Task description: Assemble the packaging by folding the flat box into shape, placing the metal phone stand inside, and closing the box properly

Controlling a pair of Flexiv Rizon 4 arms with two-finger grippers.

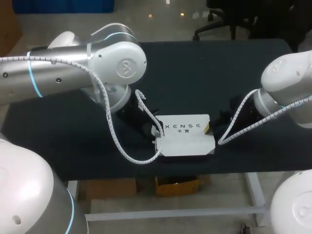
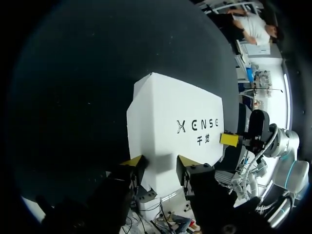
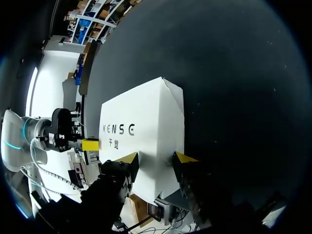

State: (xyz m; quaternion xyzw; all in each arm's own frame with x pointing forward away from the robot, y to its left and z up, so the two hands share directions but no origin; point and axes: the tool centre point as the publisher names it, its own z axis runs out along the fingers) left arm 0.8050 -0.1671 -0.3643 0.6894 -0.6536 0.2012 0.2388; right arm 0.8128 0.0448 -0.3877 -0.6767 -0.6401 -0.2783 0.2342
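The white cardboard box (image 1: 187, 137) is lying folded into shape near the middle of the black table's (image 1: 209, 68) edge nearest the robot. The left gripper (image 2: 160, 165) is sitting at the box's left end, its fingers holding that end between them. The right gripper (image 3: 156, 159) is sitting at the right end, fingers likewise gripping the box

Box (image 1: 187, 139) plain white, with dark grey lettering on the top face. Table (image 1: 195, 73) matte black, no pattern. Left arm (image 1: 73, 63) and right arm (image 1: 287, 83) glossy white and silver, with thin light-blue rings at the joints. Cables (image 1: 114, 131) white, ribbed. Left gripper (image 2: 158, 168) and right gripper (image 3: 156, 161) black with bright yellow accents.
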